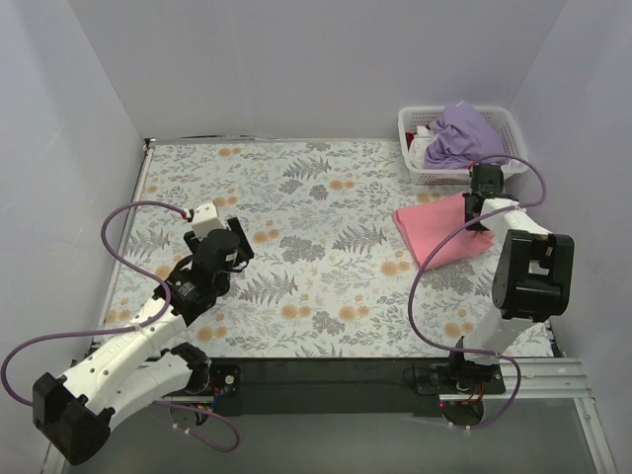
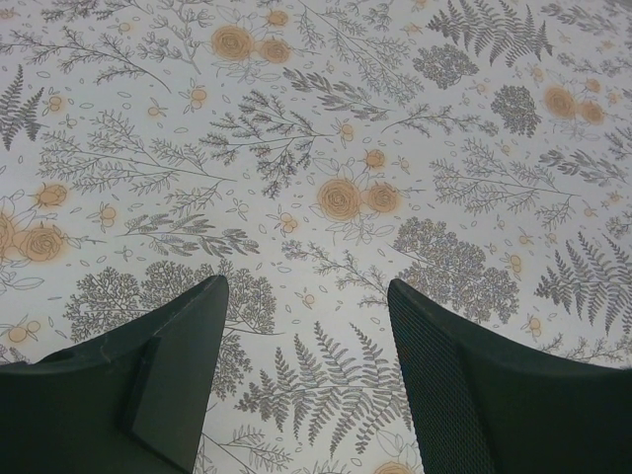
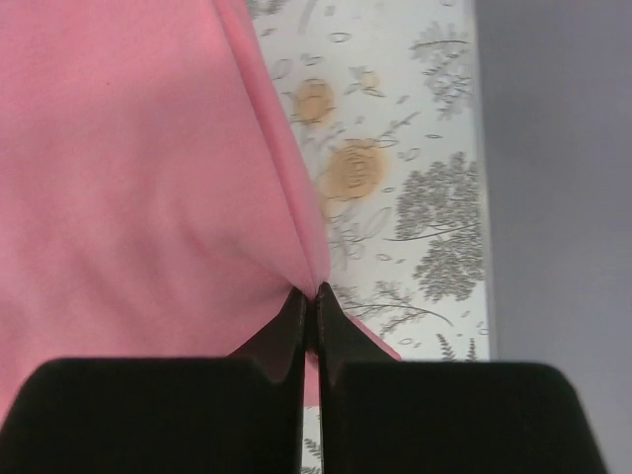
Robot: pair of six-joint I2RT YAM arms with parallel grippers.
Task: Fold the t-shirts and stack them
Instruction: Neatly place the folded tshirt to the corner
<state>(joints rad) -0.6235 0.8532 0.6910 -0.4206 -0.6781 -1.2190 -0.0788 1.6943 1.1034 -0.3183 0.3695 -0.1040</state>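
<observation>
Fingers of the right gripper are pressed tight together, pinching the edge of the salmon pink t-shirt. Only the right wrist view shows this: cloth fills its frame from 9 to 12 o'clock and tapers into the tips. From the top camera, that shirt is a folded slab at about 3 o'clock on the tablecloth, with the pinched corner hidden under the wrist. Behind it, at 1 o'clock, the lavender t-shirt lies heaped in the white basket, which neither wrist view catches. At 9 o'clock the left gripper hangs over bare floral cloth. Its wrist view shows the jaws spread apart with nothing between them.
</observation>
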